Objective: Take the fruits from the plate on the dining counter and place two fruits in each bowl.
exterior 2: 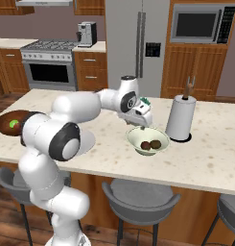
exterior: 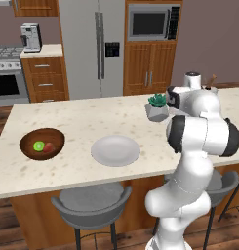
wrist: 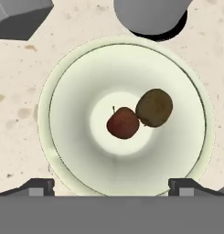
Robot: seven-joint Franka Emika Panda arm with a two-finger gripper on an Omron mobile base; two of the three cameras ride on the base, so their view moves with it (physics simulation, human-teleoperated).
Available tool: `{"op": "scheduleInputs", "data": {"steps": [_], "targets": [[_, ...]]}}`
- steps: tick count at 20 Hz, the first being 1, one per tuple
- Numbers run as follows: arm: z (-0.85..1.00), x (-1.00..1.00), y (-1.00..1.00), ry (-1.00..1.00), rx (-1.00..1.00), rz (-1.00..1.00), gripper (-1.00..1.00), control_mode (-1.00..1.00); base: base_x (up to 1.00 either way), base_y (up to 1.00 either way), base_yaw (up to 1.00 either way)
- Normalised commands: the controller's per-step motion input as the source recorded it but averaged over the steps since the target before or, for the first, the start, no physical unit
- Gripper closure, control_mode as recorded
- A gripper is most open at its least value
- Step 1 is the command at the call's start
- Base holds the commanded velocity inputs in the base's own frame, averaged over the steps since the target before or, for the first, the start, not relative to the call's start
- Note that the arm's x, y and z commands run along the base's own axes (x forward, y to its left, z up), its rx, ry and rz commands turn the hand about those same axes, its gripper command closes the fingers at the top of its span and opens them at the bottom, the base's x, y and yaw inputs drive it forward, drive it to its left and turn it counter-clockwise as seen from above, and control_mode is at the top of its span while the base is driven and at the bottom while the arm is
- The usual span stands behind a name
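Arm rises from the base, folds at the dark elbow joint, then reaches forward roughly level, forearm stretched out away from the base. Wrist bends down at the end so the hand points straight at the surface below. Gripper hangs above the surface, not touching it. Jaws spread wide with nothing between them (hand view: the two dark fingertips sit far apart at the bottom corners, gap clear). In the left base view the upper arm and elbow block most of the hand.
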Motion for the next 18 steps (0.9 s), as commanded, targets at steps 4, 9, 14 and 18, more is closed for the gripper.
{"op": "scheduleInputs", "data": {"steps": [4, 9, 14, 18], "targets": [[0.07, -0.21, 0.91, -0.14, -0.28, 0.13, -1.0, -1.0, 0.0, 0.0, 0.0], [0.03, -0.33, 0.73, -0.02, -0.11, 0.06, -1.0, -1.0, 0.0, 0.0, 0.0], [0.25, -0.35, 0.42, 0.0, 0.0, 0.0, -1.0, -1.0, 0.0, 0.0, 0.0], [0.38, -0.42, 0.32, 0.01, 0.0, 0.0, -1.0, -1.0, 0.0, 0.0, 0.0]]}}
